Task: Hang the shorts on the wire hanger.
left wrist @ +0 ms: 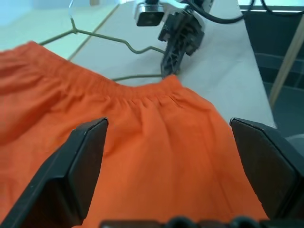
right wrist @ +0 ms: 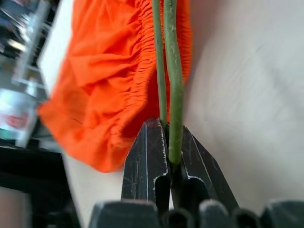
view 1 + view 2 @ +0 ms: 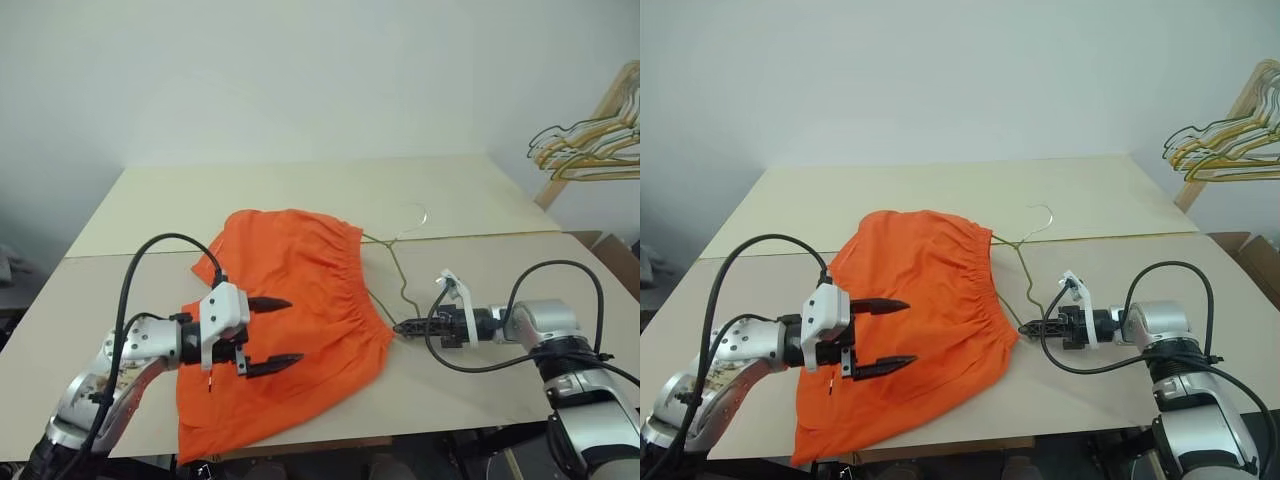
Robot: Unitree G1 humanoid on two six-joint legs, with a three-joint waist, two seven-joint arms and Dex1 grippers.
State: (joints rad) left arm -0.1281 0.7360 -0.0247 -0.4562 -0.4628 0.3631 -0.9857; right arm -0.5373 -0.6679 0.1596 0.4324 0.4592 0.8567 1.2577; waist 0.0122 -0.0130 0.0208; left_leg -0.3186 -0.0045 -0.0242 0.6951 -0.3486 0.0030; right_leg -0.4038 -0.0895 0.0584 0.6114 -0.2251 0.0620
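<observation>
Two end effectors worked at the shorts (image 3: 290,320) on the table (image 3: 480,360).
The right end effector (image 3: 400,327) pinched the wire hanger (image 3: 395,262) beside the waistband; the left end effector (image 3: 272,335) hovered over the fabric, fingers spread wide and empty.

**Hanger wire pinched between the black fingers**

The right gripper (image 2: 170,159) is clamped on the wire hanger (image 2: 173,71), whose two green strands run off toward 12 o'clock. The shorts (image 2: 109,90) lie bunched on the table (image 2: 247,95) toward 10 o'clock.
</observation>
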